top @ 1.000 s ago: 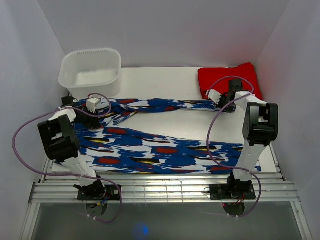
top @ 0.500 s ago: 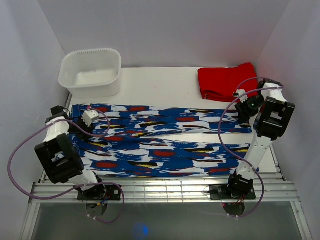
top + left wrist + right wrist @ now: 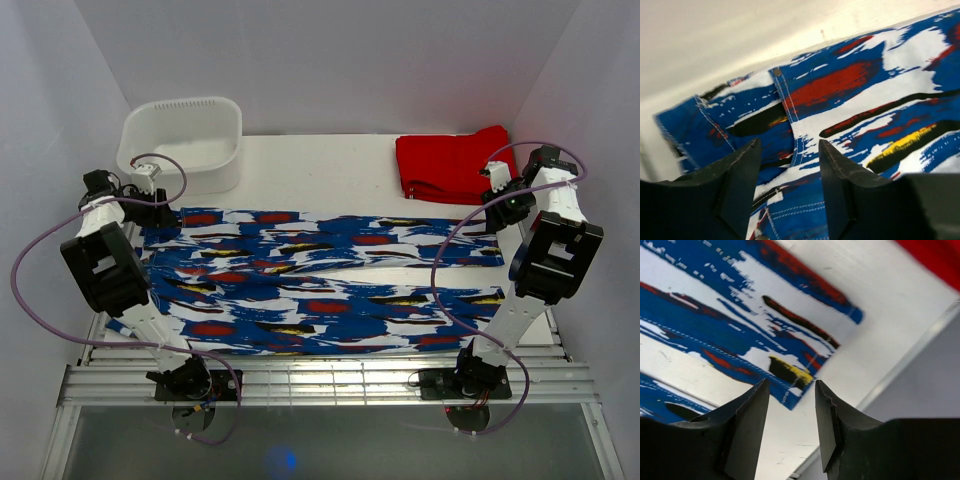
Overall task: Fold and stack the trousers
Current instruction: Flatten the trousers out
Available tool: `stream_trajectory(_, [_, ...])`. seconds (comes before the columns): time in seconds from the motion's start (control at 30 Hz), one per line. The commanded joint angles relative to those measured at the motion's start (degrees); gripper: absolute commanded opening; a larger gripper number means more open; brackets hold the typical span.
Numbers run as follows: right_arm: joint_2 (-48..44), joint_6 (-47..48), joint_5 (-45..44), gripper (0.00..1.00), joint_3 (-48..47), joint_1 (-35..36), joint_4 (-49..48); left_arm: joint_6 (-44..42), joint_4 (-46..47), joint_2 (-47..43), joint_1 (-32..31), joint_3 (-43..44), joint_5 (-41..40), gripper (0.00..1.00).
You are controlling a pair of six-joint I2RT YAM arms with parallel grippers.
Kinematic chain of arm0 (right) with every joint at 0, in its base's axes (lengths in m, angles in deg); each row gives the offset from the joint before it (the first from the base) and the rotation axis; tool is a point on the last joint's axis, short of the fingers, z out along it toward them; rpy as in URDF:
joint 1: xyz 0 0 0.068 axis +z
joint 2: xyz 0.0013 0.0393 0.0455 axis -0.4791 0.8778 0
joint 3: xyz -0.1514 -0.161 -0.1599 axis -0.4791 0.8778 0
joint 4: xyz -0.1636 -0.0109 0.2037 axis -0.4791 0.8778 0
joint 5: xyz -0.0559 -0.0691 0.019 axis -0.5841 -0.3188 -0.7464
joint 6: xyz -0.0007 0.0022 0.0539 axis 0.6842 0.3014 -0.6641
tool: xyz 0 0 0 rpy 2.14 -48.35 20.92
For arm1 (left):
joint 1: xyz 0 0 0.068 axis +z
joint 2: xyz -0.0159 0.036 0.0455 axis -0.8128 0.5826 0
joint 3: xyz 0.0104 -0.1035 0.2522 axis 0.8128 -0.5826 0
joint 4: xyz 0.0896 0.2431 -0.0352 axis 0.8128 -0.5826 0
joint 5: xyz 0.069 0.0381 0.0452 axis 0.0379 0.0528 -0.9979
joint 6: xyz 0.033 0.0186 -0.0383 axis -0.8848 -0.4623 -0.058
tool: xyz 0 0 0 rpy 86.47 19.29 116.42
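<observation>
Both arms have pulled back from the trousers (image 3: 320, 285), now spread flat across the table (image 3: 330, 165); left gripper (image 3: 787, 150) and right gripper (image 3: 790, 387) hover over their ends, jaws apart, holding nothing.

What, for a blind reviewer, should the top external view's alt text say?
Blue, white and red trousers lie flat across a white table, legs stretched left to right. The left gripper and right gripper hang open at opposite ends, holding nothing; a white tub and a folded red garment sit behind.
</observation>
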Motion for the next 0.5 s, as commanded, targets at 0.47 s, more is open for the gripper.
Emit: stream_trajectory(0.47, [9.62, -5.36, -3.93, 0.46, 12.35, 3.46, -12.49, 30.93, 15.56, 15.92, 2.31, 6.05, -23.26, 0.44])
